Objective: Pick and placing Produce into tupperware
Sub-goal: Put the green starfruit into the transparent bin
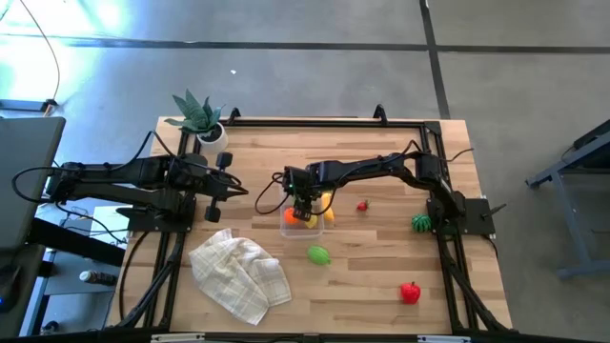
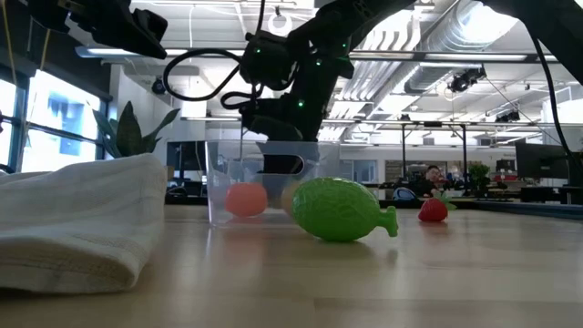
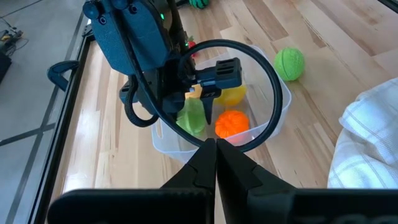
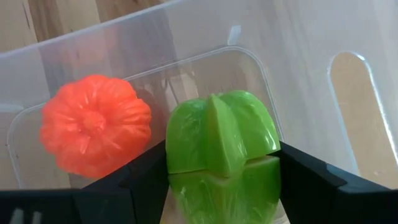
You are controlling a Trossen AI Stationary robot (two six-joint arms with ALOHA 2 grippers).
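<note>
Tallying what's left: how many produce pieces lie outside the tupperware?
4: a light green fruit near the tupperware, a small red piece right of it, a dark green piece by the right arm's base, a red piece near a corner. The arm may hide others.

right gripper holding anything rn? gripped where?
The right gripper, down inside the tupperware, has a green produce piece between its fingers, which flank its two sides. Whether they clamp it cannot be told. Left gripper holds nothing.
</note>
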